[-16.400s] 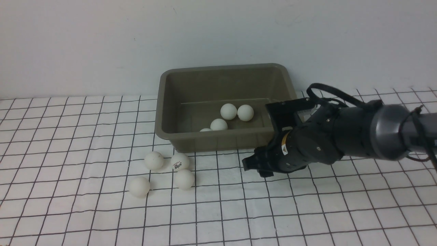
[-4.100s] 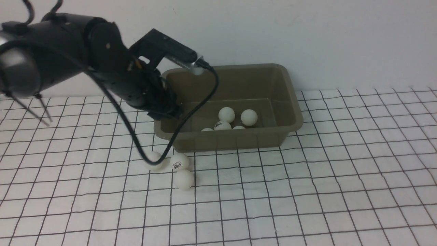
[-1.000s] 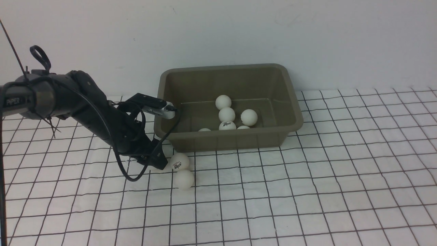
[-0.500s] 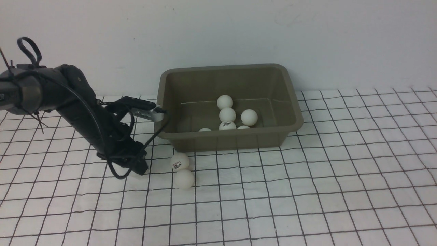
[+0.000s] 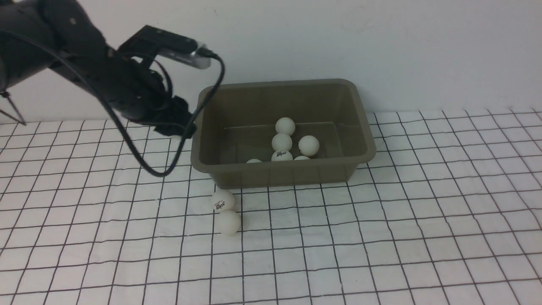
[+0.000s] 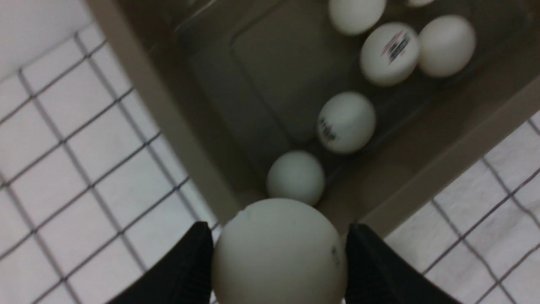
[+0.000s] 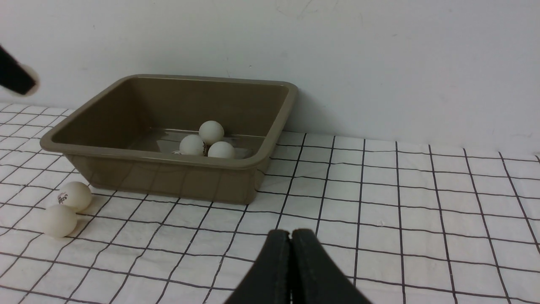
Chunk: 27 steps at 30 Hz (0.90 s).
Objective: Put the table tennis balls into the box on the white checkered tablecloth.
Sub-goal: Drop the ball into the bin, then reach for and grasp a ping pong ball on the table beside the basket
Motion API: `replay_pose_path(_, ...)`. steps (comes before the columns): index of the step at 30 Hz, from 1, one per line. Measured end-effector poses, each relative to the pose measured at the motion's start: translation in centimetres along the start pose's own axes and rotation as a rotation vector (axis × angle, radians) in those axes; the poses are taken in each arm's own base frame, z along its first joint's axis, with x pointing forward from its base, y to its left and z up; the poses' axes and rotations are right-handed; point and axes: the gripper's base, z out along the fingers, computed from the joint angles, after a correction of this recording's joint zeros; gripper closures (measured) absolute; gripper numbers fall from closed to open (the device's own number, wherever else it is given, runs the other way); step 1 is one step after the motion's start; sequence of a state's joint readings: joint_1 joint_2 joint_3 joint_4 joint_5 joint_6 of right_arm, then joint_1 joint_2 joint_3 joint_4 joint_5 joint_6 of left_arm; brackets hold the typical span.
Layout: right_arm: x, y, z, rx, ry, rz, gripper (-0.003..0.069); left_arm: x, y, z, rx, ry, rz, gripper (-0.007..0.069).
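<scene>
Rising from the white checkered tablecloth (image 5: pixel 381 237), the left gripper (image 5: pixel 178 127) now clamps one table tennis ball (image 6: pixel 278 253) by the left rim of the box (image 5: pixel 283 173) (a drop inside looks next). Two balls (image 5: pixel 223 200) wait by its near-left corner. The right gripper (image 7: pixel 291 253) is pinched shut, empty.

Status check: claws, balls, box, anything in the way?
Left claw shut on a ball, by the left rim of the box. Right claw shut, empty. Two balls on the tablecloth, more balls in the box. Nothing in the way.
</scene>
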<state>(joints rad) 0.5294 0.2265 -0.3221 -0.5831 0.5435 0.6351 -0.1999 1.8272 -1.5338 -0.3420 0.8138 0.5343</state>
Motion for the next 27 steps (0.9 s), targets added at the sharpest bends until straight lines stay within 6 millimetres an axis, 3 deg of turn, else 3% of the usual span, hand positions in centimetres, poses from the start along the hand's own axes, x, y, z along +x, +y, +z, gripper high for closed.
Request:
replay_pose_path(2, 0.0, 0.0, 0.0, 0.000, 0.000, 0.000, 0.0676, -1.5, -1.3, 2.0, 0.017, -0.019, 0.042, 0.0266)
replay_pose_path(7, 0.0, 0.0, 0.0, 0.000, 0.000, 0.000, 0.0676, -3.6, -1.9, 6.6, 0.032, -0.020, 0.074, 0.0223)
replay_pose_path(11, 0.0, 0.0, 0.0, 0.000, 0.000, 0.000, 0.0676, -4.3, -1.5, 8.9, 0.045, -0.002, 0.077, 0.0206)
replay_pose_path(14, 0.0, 0.0, 0.0, 0.000, 0.000, 0.000, 0.0676, -4.6, -1.5, 9.2, 0.057, 0.024, 0.069, 0.0204)
replay_pose_path(18, 0.0, 0.0, 0.0, 0.000, 0.000, 0.000, 0.0676, -5.0, -1.4, 8.2, 0.061, 0.091, 0.062, 0.0205)
replay_pose_path(23, 0.0, 0.0, 0.0, 0.000, 0.000, 0.000, 0.0676, -6.0, -1.4, 3.5, -0.002, 0.197, 0.010, 0.0205)
replay_pose_path(27, 0.0, 0.0, 0.0, 0.000, 0.000, 0.000, 0.0676, -5.9, -1.4, 1.3, -0.049, 0.194, -0.039, 0.0205)
